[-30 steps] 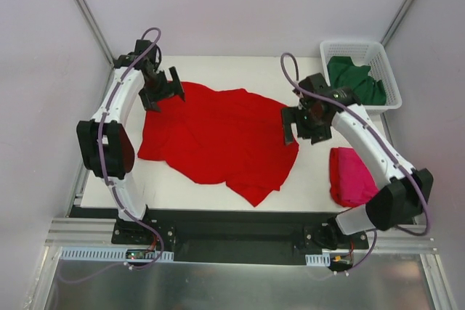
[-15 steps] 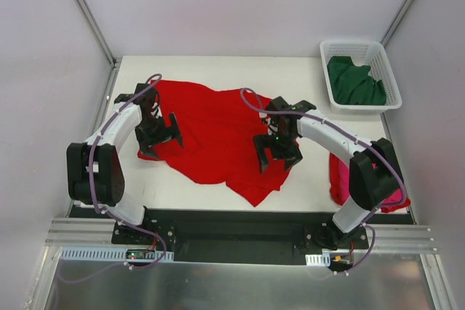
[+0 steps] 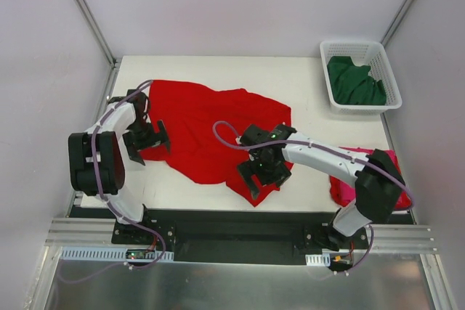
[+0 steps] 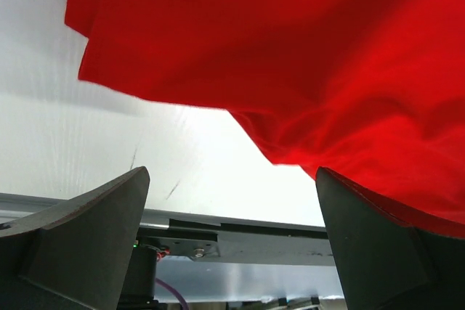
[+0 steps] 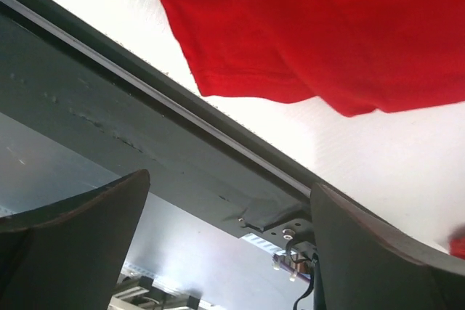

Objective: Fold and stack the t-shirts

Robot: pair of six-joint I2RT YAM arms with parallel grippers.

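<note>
A white tabletop (image 3: pixel 305 81) carries a bright red t-shirt (image 3: pixel 211 125), spread open and rumpled across its middle, one corner trailing toward the near edge. To the far right of the red shirt, a white lattice basket (image 3: pixel 361 44) sits at the tabletop's back corner and holds a crumpled dark green t-shirt (image 3: pixel 354 83). To the near right of the red shirt, well apart from it, a magenta-pink t-shirt (image 3: pixel 340 185) lies folded, partly hidden by the right arm.

The left hand (image 3: pixel 145 141) hangs at the red shirt's left edge. Its wrist camera shows both fingers (image 4: pixel 87 230) spread wide, with bare tabletop between them and the red hem just beyond, so it grips nothing. The right hand (image 3: pixel 258 173) hangs low over the red shirt's trailing near corner. Its fingers (image 5: pixel 73 230) are likewise splayed far apart, and the wrist view shows the red hem ahead of them, not between them. Whether either hand touches the cloth cannot be told.
</note>
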